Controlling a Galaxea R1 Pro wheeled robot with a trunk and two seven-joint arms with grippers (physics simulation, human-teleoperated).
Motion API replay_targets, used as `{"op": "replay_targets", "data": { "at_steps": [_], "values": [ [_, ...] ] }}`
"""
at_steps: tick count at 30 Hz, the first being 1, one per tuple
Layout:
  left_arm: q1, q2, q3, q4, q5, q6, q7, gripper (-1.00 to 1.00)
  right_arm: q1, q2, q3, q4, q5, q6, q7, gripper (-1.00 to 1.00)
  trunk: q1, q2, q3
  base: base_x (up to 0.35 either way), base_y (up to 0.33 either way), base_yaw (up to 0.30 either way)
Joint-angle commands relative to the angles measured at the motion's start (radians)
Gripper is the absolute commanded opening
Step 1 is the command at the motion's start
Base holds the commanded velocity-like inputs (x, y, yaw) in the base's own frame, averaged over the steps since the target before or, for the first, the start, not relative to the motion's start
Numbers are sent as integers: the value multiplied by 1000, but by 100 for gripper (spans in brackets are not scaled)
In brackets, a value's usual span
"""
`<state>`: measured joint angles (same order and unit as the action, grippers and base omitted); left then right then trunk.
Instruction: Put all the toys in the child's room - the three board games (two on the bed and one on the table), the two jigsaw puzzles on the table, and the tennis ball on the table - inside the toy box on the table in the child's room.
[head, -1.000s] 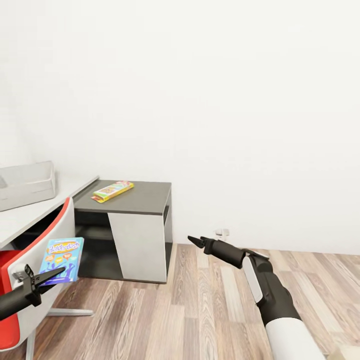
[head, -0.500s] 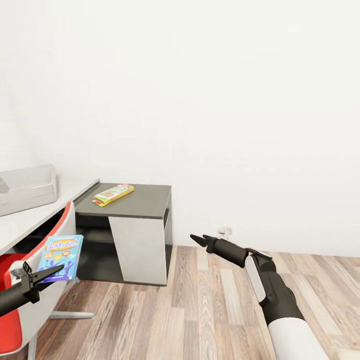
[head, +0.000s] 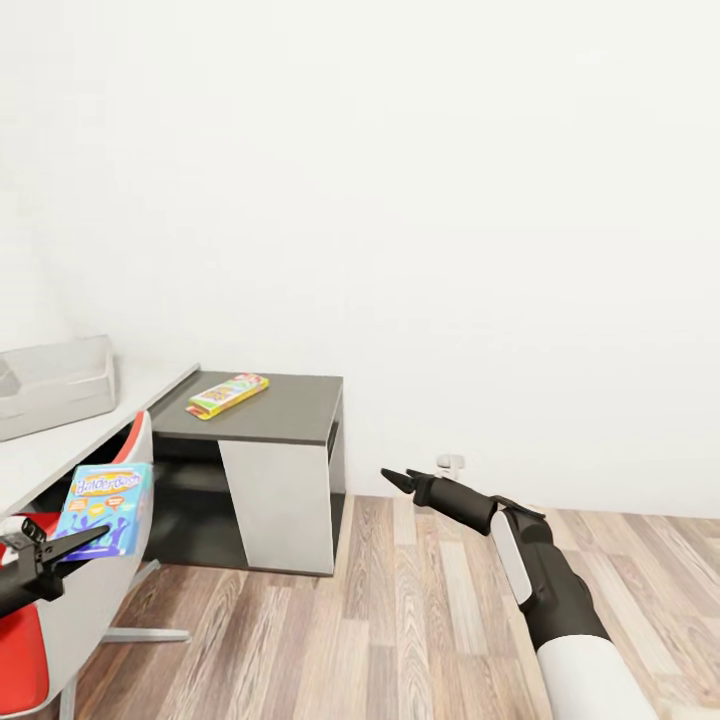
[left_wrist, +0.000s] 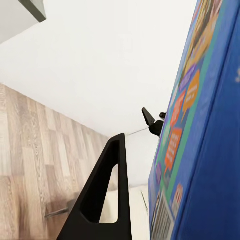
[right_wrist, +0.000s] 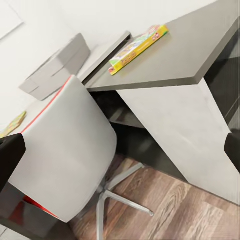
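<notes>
On the table the toy box; left fingers pinch blue board game.

The flat blue printed game box with cartoon figures, at the near left, carries a curved yellow-orange title that seems to read "Balderdash", though the letters are blurred. The flat green-yellow-red game box on the far dark grey wing has print too small to read.

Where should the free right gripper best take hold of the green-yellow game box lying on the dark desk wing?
Probably from above, across the narrow width of the board game. It lies flat on the dark wing, so only its thin long edges offer grip for the right gripper.
</notes>
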<state>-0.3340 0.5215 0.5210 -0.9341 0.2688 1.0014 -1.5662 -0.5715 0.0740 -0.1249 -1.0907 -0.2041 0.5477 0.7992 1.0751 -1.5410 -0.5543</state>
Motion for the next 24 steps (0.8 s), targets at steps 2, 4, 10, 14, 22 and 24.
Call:
{"op": "replay_targets", "data": {
  "at_steps": [2,4,10,14,22,24],
  "values": [
    [0,10,-3,-1,-2,11,-5,-100,-1,-2,-4,0,-5,14,0,100,-8,14,5,0,0,0],
    [1,23,-6,-3,-1,11,-5,-100,-1,-3,-5,0,-5,25,-1,100,-15,28,12,0,0,0],
    [6,36,-7,-46,1,16,-5,-100,-1,-5,-5,-33,-4,83,-4,100,-38,70,30,0,0,0],
    [8,63,-9,-57,1,17,-5,-100,-1,-5,-2,-91,-5,100,1,100,-54,98,43,0,0,0],
    [9,111,-10,-56,-2,16,-5,-100,-1,-4,3,-103,-5,101,6,100,-84,154,68,0,0,0],
    [9,116,-9,-56,-2,16,-5,-100,-1,-4,4,-108,-5,101,6,100,-92,168,74,0,0,0]
  ]
}}
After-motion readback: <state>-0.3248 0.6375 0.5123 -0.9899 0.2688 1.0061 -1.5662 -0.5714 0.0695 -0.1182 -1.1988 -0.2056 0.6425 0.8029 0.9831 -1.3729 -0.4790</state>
